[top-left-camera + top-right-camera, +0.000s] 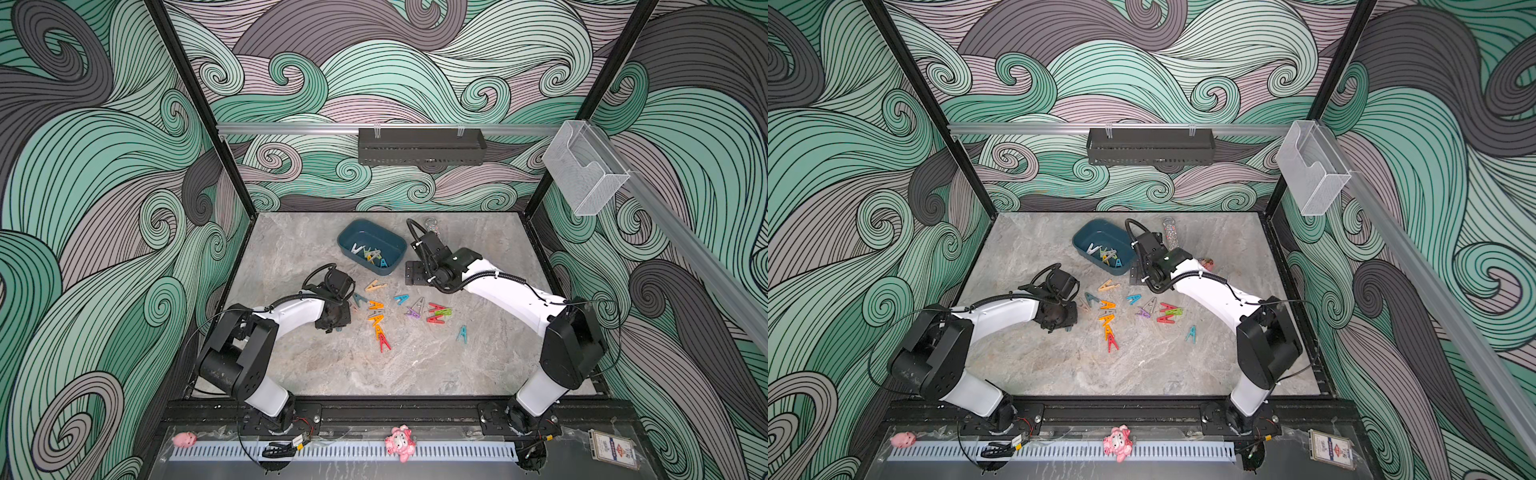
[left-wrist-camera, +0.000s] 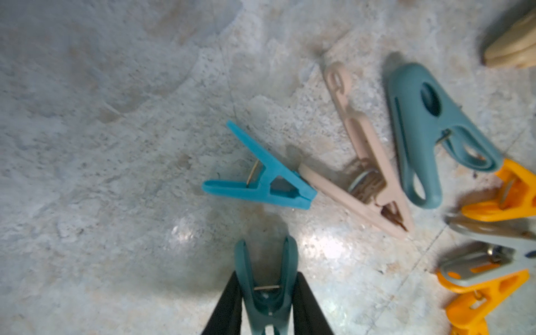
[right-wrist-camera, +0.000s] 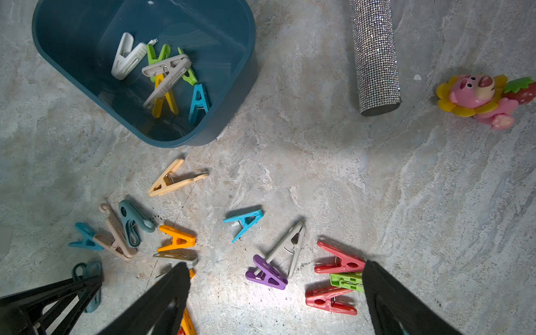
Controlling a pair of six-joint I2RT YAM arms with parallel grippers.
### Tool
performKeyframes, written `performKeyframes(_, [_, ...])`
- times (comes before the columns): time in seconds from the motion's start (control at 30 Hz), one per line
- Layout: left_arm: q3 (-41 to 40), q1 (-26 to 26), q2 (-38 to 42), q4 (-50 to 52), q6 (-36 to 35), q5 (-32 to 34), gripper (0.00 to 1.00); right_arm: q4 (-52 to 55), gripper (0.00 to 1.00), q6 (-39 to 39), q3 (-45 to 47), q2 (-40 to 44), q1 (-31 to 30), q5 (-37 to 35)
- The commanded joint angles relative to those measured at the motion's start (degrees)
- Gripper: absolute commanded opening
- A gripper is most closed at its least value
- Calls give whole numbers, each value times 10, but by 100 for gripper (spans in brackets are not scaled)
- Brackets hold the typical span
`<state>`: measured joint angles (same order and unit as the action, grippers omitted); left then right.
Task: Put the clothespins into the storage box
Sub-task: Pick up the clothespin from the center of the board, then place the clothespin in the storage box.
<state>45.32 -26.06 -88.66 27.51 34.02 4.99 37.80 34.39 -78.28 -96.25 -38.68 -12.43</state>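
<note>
The left gripper (image 2: 266, 282) is clamped on a dark teal clothespin (image 2: 265, 293), one finger against each side (a bright blue pin (image 2: 261, 179) lies just past it). It sits at the 9 o'clock edge of the loose clothespins (image 1: 375, 305). These lie scattered mid-way across the marble table (image 1: 316, 365): orange and red toward 7 o'clock, red and green toward 3, a lone teal pin (image 1: 462, 333) at 4 and a beige pin (image 1: 375, 286) toward 11. The right gripper (image 3: 275, 266) hangs over the scatter's 1 o'clock edge, fingers wide apart with nothing gripped. Farthest, at about 11 o'clock, the storage box (image 1: 360, 233) stands on the table with several pins (image 1: 370, 255) inside.
</note>
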Motion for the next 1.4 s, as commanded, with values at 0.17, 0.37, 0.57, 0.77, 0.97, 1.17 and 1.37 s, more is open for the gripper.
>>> performKeyframes(0.17, [16,-3,47,63,-8,24,26,0,93,9,6,-2,-4,-8])
performKeyframes(0.37, [65,0,92,97,-33,52,26,-2,93,9,6,-4,-5,-7])
performKeyframes(0.57, [171,9,33,26,-99,57,26,-3,93,8,10,0,-4,-11])
performKeyframes(0.77, [367,23,-118,0,-155,46,26,-4,93,14,32,18,-4,-18])
performKeyframes(0.97, [567,32,-268,55,-182,34,26,-2,93,15,50,40,-4,-26])
performKeyframes(1.17, [610,37,-322,34,-197,39,27,-2,93,20,66,45,-5,-29])
performKeyframes(1.37, [617,40,-341,7,-214,43,31,-4,93,22,74,42,-4,-27])
